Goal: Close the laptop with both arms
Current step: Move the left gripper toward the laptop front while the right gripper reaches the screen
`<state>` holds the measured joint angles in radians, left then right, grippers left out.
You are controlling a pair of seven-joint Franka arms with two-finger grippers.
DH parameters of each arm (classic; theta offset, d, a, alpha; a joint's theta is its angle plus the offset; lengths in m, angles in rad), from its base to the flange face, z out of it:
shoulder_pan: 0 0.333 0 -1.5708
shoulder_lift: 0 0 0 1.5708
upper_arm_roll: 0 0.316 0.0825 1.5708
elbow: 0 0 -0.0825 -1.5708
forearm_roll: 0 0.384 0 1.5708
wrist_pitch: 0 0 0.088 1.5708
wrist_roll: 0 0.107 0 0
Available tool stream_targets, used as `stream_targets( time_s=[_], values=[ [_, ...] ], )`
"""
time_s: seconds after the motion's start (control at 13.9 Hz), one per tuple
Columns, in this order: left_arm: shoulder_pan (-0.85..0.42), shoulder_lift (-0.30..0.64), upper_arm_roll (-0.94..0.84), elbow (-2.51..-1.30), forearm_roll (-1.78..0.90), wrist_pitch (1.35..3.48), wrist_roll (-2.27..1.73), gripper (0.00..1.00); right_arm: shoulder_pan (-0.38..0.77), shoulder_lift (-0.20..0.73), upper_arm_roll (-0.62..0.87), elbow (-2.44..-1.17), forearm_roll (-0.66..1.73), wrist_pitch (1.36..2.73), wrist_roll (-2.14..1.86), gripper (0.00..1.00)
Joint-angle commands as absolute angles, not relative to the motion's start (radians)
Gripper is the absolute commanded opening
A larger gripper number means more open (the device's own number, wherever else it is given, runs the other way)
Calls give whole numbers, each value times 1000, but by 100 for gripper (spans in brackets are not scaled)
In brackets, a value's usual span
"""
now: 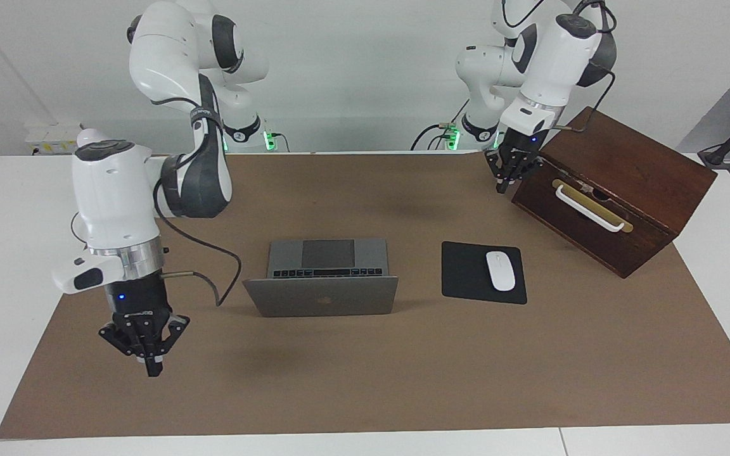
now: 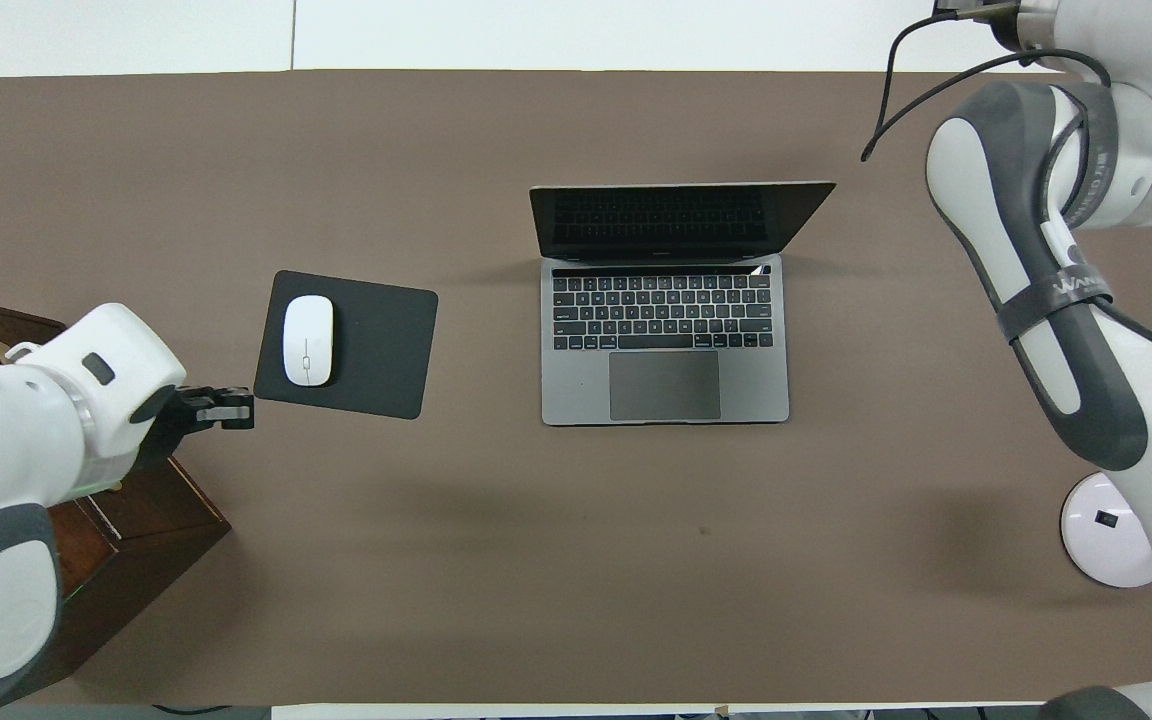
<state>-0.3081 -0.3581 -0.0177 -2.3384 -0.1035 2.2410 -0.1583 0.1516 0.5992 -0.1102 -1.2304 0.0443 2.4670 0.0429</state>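
The silver-grey laptop [image 1: 320,296] stands open at the middle of the brown mat, its lid upright with the apple logo facing away from the robots. The keys and trackpad show in the overhead view [image 2: 666,385]. My right gripper [image 1: 149,362] is shut and empty, raised over the mat toward the right arm's end of the table, well apart from the laptop. It is hidden in the overhead view. My left gripper [image 1: 504,182] is shut and empty, just off the wooden box's corner, over the mat. It also shows in the overhead view [image 2: 228,408], beside the mouse pad.
A black mouse pad [image 1: 466,272] with a white mouse [image 1: 500,270] lies beside the laptop, toward the left arm's end. A dark wooden box [image 1: 625,183] with a white handle stands at that end. A white round base [image 2: 1104,530] sits at the right arm's end.
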Motion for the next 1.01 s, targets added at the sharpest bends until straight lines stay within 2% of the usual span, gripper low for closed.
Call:
stream_targets(
  time_s=[0.0, 0.29, 0.43, 0.72, 0.94],
  values=[
    [-394, -390, -3, -2431, -115, 2373, -227, 0, 188, 615, -110, -1204, 8, 2464, 109, 0],
    [-498, -347, -3, -2523, -115, 2596, -306, 0, 233, 614, -110, -1206, 2, 2461, 156, 0],
    [-550, -293, -3, -2539, -115, 2693, -348, 0, 261, 614, -112, -1207, 0, 2461, 190, 0],
    [-655, -129, -3, -2537, -115, 2934, -431, 0, 313, 611, -114, -1213, -29, 2454, 273, 0],
    [-673, -78, -3, -2530, -115, 3011, -436, 0, 351, 620, -110, -1218, -101, 2454, 365, 0]
  ],
)
